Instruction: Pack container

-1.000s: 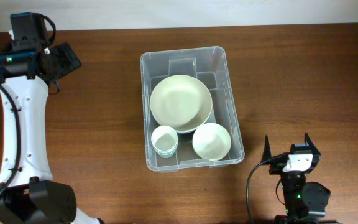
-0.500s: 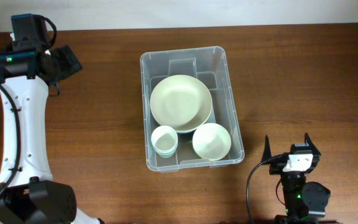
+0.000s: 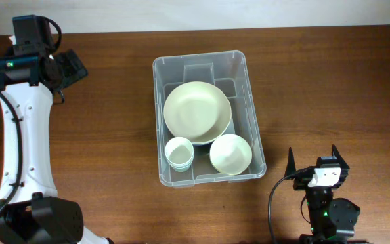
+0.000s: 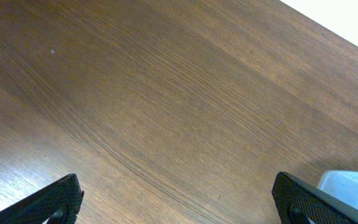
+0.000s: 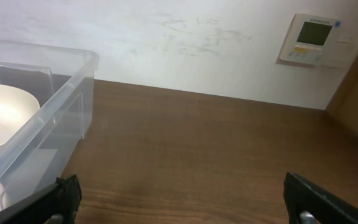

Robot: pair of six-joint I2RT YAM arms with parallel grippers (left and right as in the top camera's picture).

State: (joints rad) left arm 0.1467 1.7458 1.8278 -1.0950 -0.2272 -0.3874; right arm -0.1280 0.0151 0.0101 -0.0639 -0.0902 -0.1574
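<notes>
The container (image 3: 245, 102) is a large clear plastic bin in the middle of the table. In it lie a large cream bowl (image 3: 197, 112), a smaller cream bowl (image 3: 231, 154) and a small white cup (image 3: 179, 152). My left gripper (image 3: 70, 66) is open and empty at the far left, well apart from the bin; its view shows bare wood between the fingers (image 4: 179, 199) and a corner of the container (image 4: 350, 186). My right gripper (image 3: 313, 160) is open and empty at the front right, beside the bin's right wall (image 5: 61, 102).
The wooden table (image 3: 330, 88) surrounds the bin. A white wall with a thermostat panel (image 5: 312, 38) stands behind the table in the right wrist view.
My left gripper has barely moved at the far left. The bin, its contents and the right arm have not moved.
</notes>
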